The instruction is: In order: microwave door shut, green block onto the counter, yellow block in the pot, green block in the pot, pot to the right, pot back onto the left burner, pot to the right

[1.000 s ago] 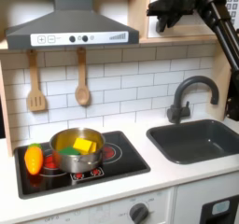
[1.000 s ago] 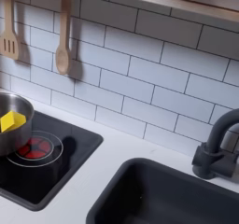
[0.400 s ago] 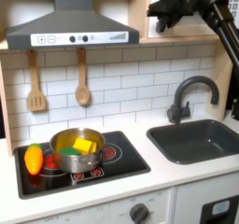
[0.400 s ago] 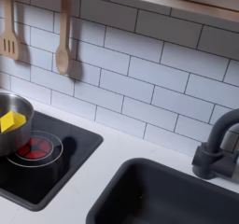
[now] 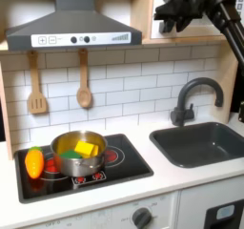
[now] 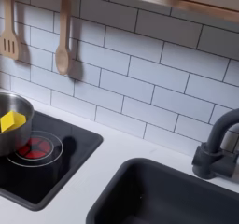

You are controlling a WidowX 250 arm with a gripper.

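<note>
Two cameras split the scene: the first exterior view takes in the whole counter (image 5: pixel 181 180), cooktop (image 5: pixel 81 168) and sink (image 5: pixel 205 143), with the black arm raised at the upper right, its gripper (image 5: pixel 164 12) high by the top shelf; whether the pincer is open or closed cannot be told, and nothing is seen in it. In the second exterior view the pot (image 6: pixel 11 122) sits cut off at the left edge. Between the two burners, it holds the yellow block (image 5: pixel 86 149) and the green block (image 5: pixel 70 156). Since a second ago the arm has drifted slightly; the pot has stayed put.
</note>
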